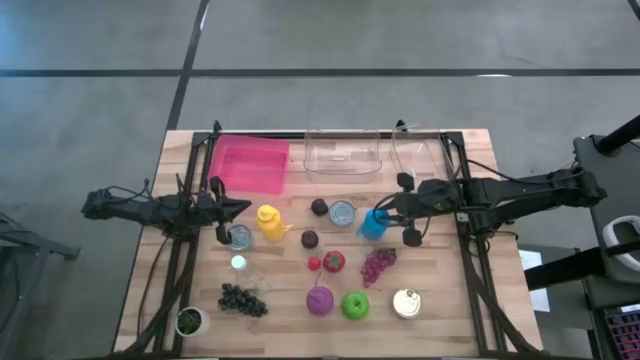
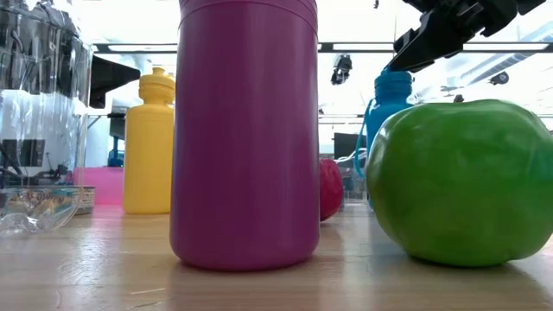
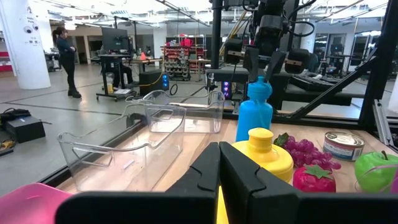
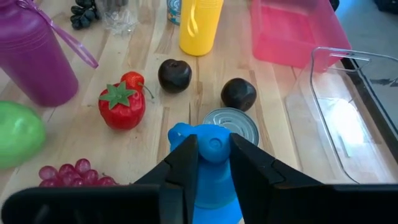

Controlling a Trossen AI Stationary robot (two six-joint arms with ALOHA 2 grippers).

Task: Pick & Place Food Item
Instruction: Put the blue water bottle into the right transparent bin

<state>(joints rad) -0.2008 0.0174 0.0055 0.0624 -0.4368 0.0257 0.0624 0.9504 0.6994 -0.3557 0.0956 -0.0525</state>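
A blue bottle [image 1: 373,224] stands upright near the table's middle, just right of a tin can [image 1: 342,213]. My right gripper [image 4: 214,149] reaches in from the table's right, slanting down, and is closed on the bottle's top. Around the bottle lie two dark plums [image 4: 175,74] [image 4: 239,93], a red strawberry-like fruit [image 4: 122,106], purple grapes [image 1: 378,264] and a green apple [image 1: 355,305]. My left gripper [image 3: 219,149] waits shut and level at the table's left [image 1: 240,208], beside a yellow bottle [image 1: 269,222]. My right gripper has the blue bottle's cap [image 4: 214,140] between its two fingers [image 4: 186,163], one on each side. The fingers slant down from the table's right. The bottle stays upright below them; whether its base is on the table is hidden.
A pink bin [image 1: 248,163] and two clear bins [image 1: 345,152] [image 1: 420,150] line the far edge. A purple bottle [image 1: 319,300], a second can [image 1: 406,303], dark grapes [image 1: 242,299] and a small potted plant [image 1: 189,321] sit nearer the front.
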